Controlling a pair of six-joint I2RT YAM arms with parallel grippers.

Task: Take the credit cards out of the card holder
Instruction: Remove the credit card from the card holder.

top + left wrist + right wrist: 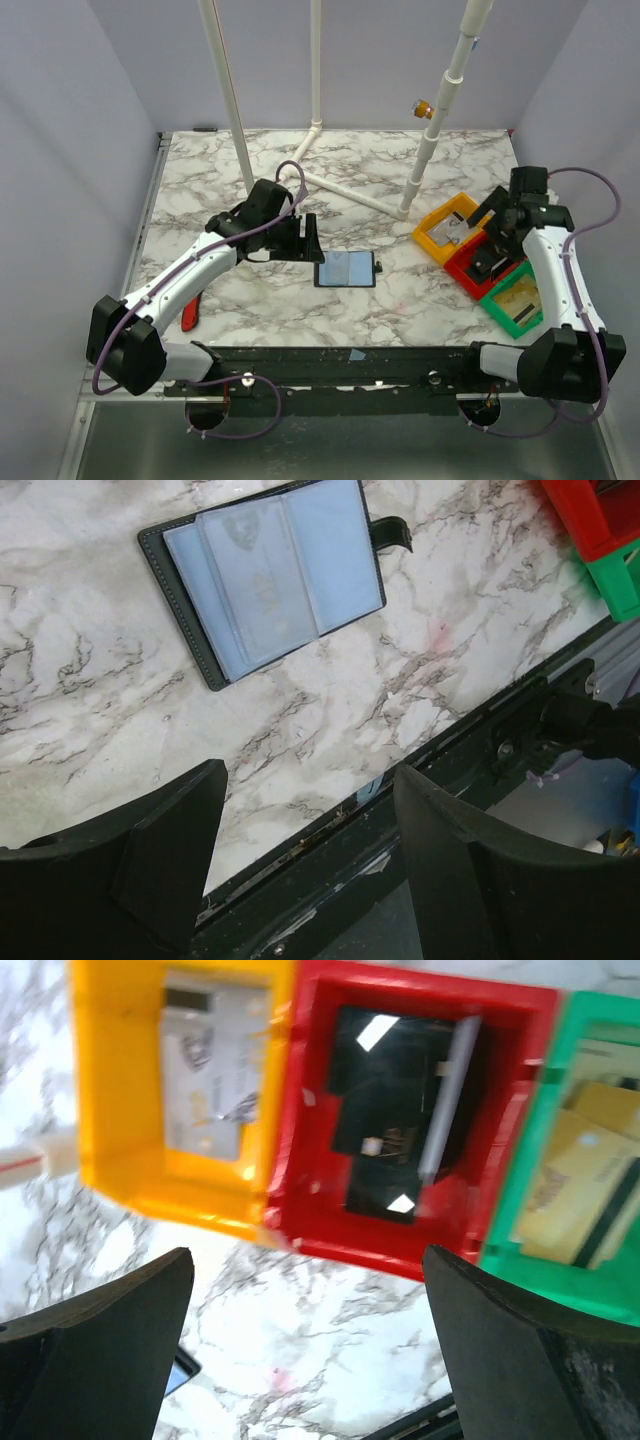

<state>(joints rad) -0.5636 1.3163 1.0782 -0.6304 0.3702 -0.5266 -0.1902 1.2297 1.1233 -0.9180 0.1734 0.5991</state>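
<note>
The card holder lies open and flat on the marble table, black outside and bluish inside. In the left wrist view the card holder shows pale blue-grey cards in its clear slots, and its tab points right. My left gripper is open and empty, just left of the holder and above the table; in its own view my left gripper hangs over the table's front edge. My right gripper is open and empty above the bins.
A yellow bin holds a pale card. A red bin holds black cards, and a green bin holds tan cards. White pipes stand at the back. A red-handled tool lies front left.
</note>
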